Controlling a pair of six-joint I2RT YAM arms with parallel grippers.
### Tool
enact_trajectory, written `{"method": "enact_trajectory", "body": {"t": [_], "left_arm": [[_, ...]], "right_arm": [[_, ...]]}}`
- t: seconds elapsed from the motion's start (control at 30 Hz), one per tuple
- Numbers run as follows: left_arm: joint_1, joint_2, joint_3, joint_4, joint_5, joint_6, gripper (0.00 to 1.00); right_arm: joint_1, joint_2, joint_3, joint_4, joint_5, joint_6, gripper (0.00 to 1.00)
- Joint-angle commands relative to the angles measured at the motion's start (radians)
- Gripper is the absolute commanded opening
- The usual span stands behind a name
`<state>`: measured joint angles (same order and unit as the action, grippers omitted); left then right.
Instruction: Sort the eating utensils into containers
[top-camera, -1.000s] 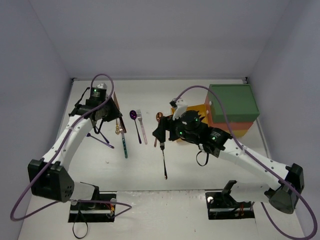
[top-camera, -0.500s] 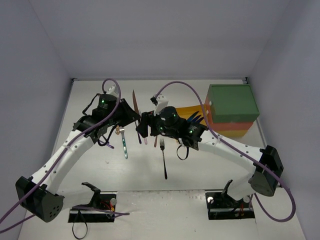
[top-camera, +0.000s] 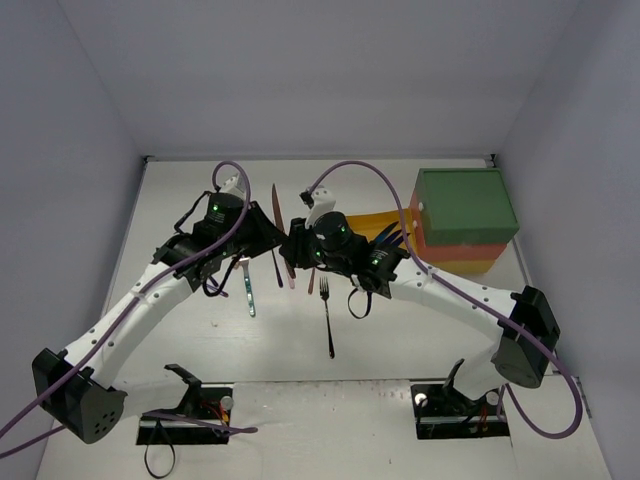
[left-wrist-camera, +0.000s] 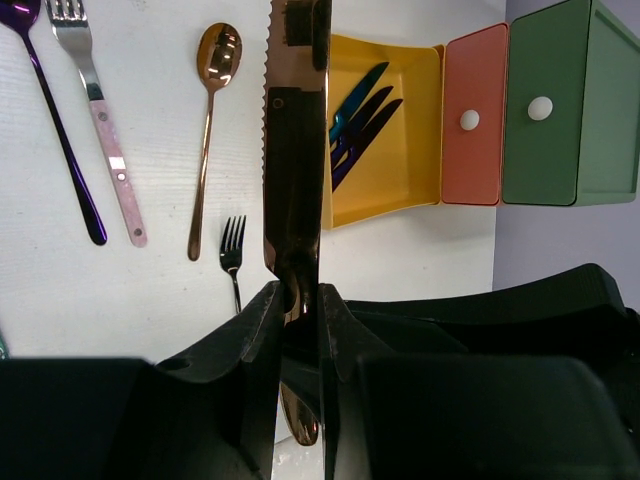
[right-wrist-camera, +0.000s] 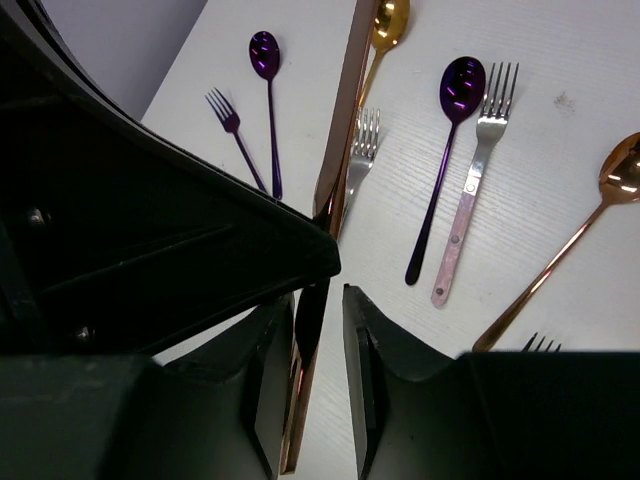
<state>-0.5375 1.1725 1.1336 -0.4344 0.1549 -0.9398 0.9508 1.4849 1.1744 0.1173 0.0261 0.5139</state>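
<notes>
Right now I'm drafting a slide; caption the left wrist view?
Left end effector clamps a copper serrated knife, open yellow drawer of dark knives beyond.

On the left wrist view the copper knife (left-wrist-camera: 295, 150) runs off the picture at 12 o'clock, and the left tool (left-wrist-camera: 298, 295) masks most of its handle. The black fork (left-wrist-camera: 232, 240) shows me tines and some stem; the rest goes under the tool body toward 6 o'clock. The purple spoon (left-wrist-camera: 60, 140) is clipped at 11 o'clock.

On the right wrist view the gold spoon (right-wrist-camera: 390, 18) is cut at 12 o'clock and the copper spoon (right-wrist-camera: 615, 175) at 3 o'clock. I cannot tell whether the right tool (right-wrist-camera: 318, 300) pinches the knife or only straddles it. From above, both tools' tips meet at the knife.
</notes>
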Motion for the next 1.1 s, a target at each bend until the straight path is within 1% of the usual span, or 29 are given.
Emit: {"method": "enact_trajectory", "body": {"t": [0.0,0.03,0.07,0.1,0.13,0.17,0.23,0.27,0.37,0.43,0.5,0.53,0.63,0.7,0.77,0.87,0.97,1.03,1.07], "left_arm": [[-0.007,-0.031,0.019,0.098,-0.019,-0.003,0.0],[-0.007,-0.031,0.014,0.097,-0.023,0.0,0.0],[-0.007,-0.032,0.01,0.094,-0.028,0.002,0.0],[-0.007,-0.035,0.008,0.09,-0.033,0.003,0.01],[-0.007,-0.038,0.008,0.083,-0.041,0.009,0.04],[-0.007,-0.041,0.009,0.075,-0.049,0.016,0.13],[-0.007,-0.047,0.016,0.055,-0.073,0.038,0.41],[-0.007,-0.052,0.021,0.044,-0.087,0.05,0.53],[-0.006,-0.079,0.046,-0.026,-0.166,0.107,0.78],[-0.006,-0.106,0.059,-0.083,-0.245,0.154,0.82],[-0.003,-0.143,0.063,-0.131,-0.326,0.211,0.84],[-0.003,-0.149,0.061,-0.138,-0.339,0.22,0.84],[0.005,-0.211,0.038,-0.189,-0.463,0.327,0.84],[0.011,-0.247,0.011,-0.219,-0.525,0.381,0.87],[0.025,-0.265,-0.015,-0.233,-0.574,0.445,0.9],[0.083,-0.285,-0.06,-0.234,-0.58,0.51,0.91],[0.152,-0.29,-0.112,-0.228,-0.546,0.576,0.91],[0.23,-0.294,-0.144,-0.214,-0.514,0.611,0.91],[0.232,-0.299,-0.157,-0.208,-0.508,0.62,0.91]], "right_arm": [[0.007,-0.015,0.011,0.081,0.049,0.018,0.06],[0.008,-0.019,0.004,0.082,0.058,0.022,0.02],[0.008,-0.023,0.0,0.082,0.071,0.026,0.0],[0.008,-0.027,-0.005,0.082,0.086,0.032,0.0],[0.007,-0.033,-0.016,0.081,0.1,0.041,0.0],[0.006,-0.038,-0.025,0.081,0.117,0.049,0.0],[0.004,-0.047,-0.046,0.079,0.16,0.07,0.0],[0.002,-0.053,-0.057,0.078,0.18,0.083,0.0],[-0.013,-0.078,-0.107,0.066,0.272,0.144,0.0],[-0.03,-0.1,-0.141,0.052,0.328,0.184,0.0],[-0.055,-0.125,-0.165,0.025,0.38,0.242,0.0],[-0.068,-0.129,-0.176,0.021,0.386,0.251,0.0],[-0.129,-0.173,-0.229,-0.047,0.496,0.37,0.0],[-0.179,-0.191,-0.254,-0.076,0.546,0.422,0.0],[-0.222,-0.186,-0.27,-0.102,0.563,0.466,0.0],[-0.279,-0.155,-0.287,-0.109,0.567,0.519,0.0],[-0.304,-0.127,-0.292,-0.11,0.595,0.544,0.0],[-0.321,-0.103,-0.294,-0.11,0.603,0.566,0.0],[-0.328,-0.091,-0.292,-0.109,0.602,0.568,0.0]]}}
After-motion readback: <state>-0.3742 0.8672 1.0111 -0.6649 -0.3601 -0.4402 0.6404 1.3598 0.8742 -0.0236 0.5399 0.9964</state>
